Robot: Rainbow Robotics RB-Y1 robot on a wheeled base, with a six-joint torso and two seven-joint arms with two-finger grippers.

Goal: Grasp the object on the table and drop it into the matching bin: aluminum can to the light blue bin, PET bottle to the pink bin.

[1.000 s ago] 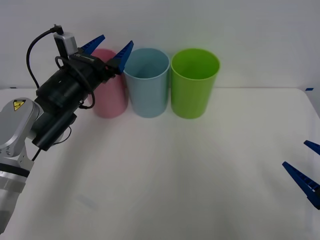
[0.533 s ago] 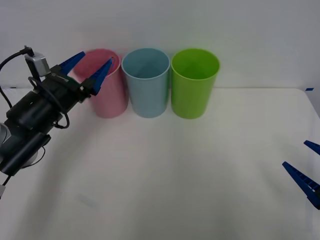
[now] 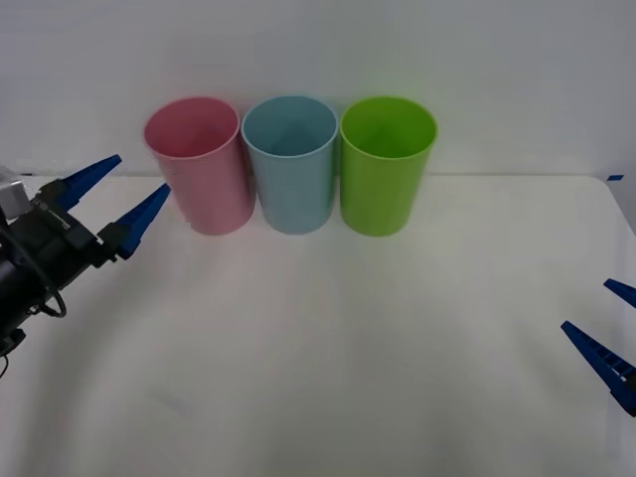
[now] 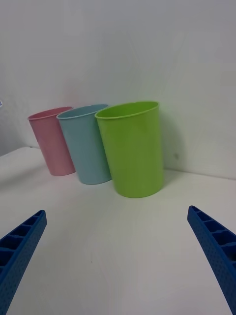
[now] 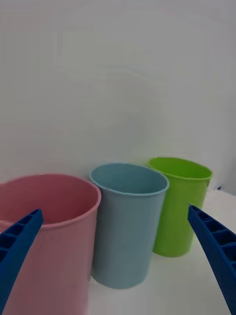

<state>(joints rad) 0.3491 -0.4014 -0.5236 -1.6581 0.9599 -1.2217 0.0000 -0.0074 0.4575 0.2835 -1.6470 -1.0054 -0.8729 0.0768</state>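
Note:
The pink bin (image 3: pixel 199 169), the light blue bin (image 3: pixel 290 174) and a lime green bin (image 3: pixel 386 174) stand in a row at the back of the white table (image 3: pixel 348 338). The aluminum can and the PET bottle are out of view. My left gripper (image 3: pixel 144 171) hovers open and empty at the table's left side, just left of the pink bin and pointing toward it. From the left wrist, the pink bin (image 5: pixel 46 246) is closest, with the light blue bin (image 5: pixel 128 231) beside it. My right gripper (image 3: pixel 586 306) hovers open and empty at the front right.
A plain white wall runs close behind the bins. In the right wrist view the lime green bin (image 4: pixel 132 147) stands nearest, then the light blue bin (image 4: pixel 86 145) and the pink bin (image 4: pixel 49 142). Bare tabletop stretches in front of the bins.
My left arm has pulled back left and downward, from beside the rims of the pink and light blue bins to the table's left side, staying open. The right arm has not moved.

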